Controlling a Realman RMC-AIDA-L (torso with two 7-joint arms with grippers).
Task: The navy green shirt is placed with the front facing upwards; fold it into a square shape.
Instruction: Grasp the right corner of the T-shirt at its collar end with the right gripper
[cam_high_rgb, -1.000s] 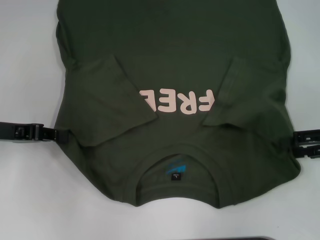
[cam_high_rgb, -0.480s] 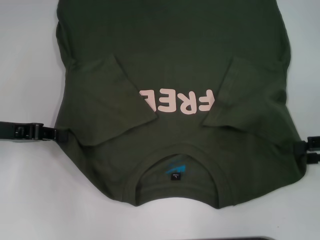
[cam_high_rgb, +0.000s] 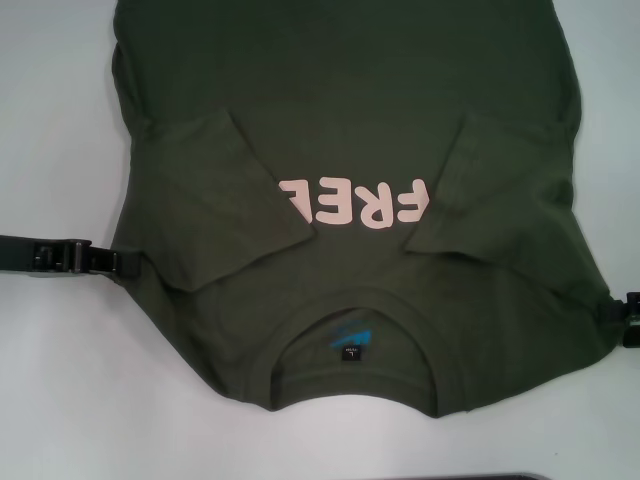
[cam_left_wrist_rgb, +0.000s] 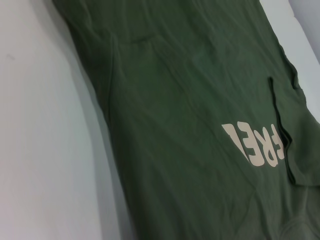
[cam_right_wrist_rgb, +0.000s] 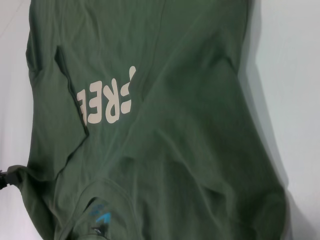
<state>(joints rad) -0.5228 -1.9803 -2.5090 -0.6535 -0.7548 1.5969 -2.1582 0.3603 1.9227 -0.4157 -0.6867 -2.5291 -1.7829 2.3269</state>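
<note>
Collar nearest, navy green shirt (cam_high_rgb: 350, 120) spread front-up on the white table (cam_high_rgb: 50, 380), both sleeves folded inward, lettering partly covered. Left gripper (cam_high_rgb: 118, 264) at left shoulder edge, right gripper (cam_high_rgb: 622, 312) cut off at right shoulder; left pinching the cloth, grip unreadable on the right. Far hem out of frame

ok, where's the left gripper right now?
Head view: left gripper sits at the navy green shirt's left edge, beside the folded-in left sleeve.
</note>
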